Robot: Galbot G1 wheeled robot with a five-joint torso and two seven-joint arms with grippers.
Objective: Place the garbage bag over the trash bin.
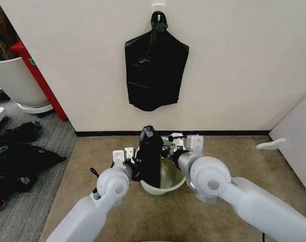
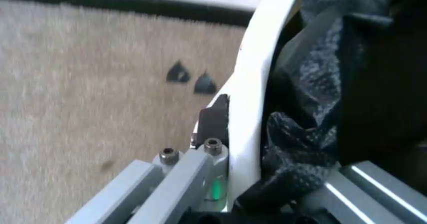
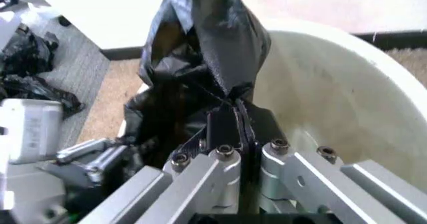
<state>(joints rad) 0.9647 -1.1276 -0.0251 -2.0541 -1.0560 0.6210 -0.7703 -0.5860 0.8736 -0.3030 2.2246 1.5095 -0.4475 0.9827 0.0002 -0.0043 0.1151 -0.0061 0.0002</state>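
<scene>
The trash bin [image 1: 165, 190], a small cream-white bucket, stands on the tan carpet between my two arms. The garbage bag [image 1: 150, 156] rises bunched and upright out of its left half. My right gripper [image 1: 168, 150] is over the bin, shut on a fold of the garbage bag [image 3: 207, 38] with its pads [image 3: 223, 129] pressed together above the bin's inner wall [image 3: 333, 93]. My left gripper [image 1: 134, 165] is at the bin's left edge and is shut. There it straddles the bare white rim [image 2: 253, 73], with one finger [image 2: 213, 116] outside and the bag's folds [image 2: 333, 83] on the inner side.
A flat black bag [image 1: 155, 70] hangs from a hook on the wall straight ahead. Far left are a large white tub [image 1: 14, 83], a red post [image 1: 39, 80] and a heap of black bags [image 1: 16, 156] on grey floor. A white board [image 1: 299, 136] leans at the right.
</scene>
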